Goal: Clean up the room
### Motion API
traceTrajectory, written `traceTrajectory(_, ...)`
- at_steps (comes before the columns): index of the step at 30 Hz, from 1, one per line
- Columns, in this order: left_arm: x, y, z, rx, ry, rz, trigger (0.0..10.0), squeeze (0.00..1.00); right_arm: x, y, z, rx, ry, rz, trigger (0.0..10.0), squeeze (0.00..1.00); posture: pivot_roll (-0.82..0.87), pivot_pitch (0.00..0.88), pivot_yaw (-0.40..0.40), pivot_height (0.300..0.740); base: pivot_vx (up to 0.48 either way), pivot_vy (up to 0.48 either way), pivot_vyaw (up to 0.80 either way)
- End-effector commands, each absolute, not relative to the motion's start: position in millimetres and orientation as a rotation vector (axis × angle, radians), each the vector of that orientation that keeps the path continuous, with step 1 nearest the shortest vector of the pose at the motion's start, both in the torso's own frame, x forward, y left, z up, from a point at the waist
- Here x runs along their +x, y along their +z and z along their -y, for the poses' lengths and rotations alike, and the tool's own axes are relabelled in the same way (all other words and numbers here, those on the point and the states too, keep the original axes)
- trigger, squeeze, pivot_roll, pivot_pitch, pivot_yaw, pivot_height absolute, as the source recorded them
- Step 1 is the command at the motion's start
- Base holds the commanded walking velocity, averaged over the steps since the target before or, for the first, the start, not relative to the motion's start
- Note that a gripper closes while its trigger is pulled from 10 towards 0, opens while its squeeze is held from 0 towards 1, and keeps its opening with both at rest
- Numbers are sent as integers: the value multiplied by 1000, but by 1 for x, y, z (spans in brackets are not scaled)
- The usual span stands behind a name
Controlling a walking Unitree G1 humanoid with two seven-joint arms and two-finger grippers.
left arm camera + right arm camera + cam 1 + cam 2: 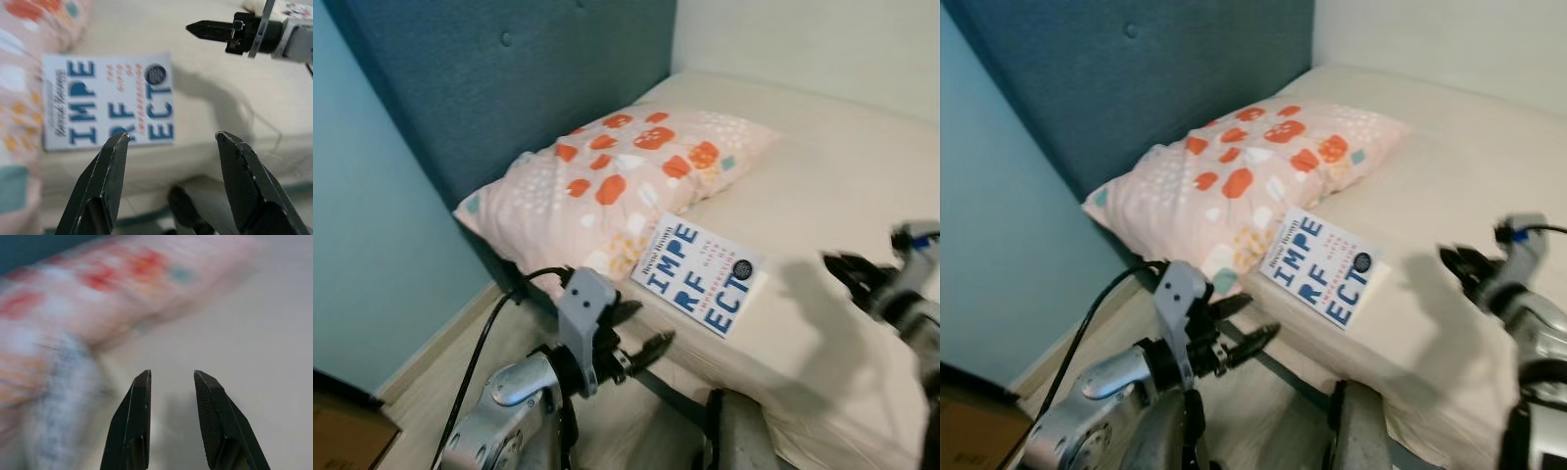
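A white book with big blue letters lies flat on the cream bed, near its edge and just below a pink pillow with orange spots. My left gripper hovers open off the bed's edge, a little short of the book, with nothing between its fingers. Over the bed to the right of the book, my right gripper points toward it, blurred. Its fingers stand a small way apart with nothing between them.
A dark teal padded headboard stands behind the pillow, with a light blue wall to its left. A strip of wooden floor runs beside the bed. A brown cardboard box sits at the lower left corner.
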State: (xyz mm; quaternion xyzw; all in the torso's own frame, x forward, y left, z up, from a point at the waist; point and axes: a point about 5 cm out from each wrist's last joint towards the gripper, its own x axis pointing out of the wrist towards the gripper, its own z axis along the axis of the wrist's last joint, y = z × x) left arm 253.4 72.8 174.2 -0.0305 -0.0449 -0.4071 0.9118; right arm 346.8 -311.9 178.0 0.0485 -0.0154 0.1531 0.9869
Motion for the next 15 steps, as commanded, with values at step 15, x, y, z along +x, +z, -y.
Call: traceTrajectory(15, 261, 163, -93, -55, -698, 42, 10000, 0, 351, 132, 212, -28, 740, -127, 10000, 0, 173, 285, 41, 567, 0, 0, 0)
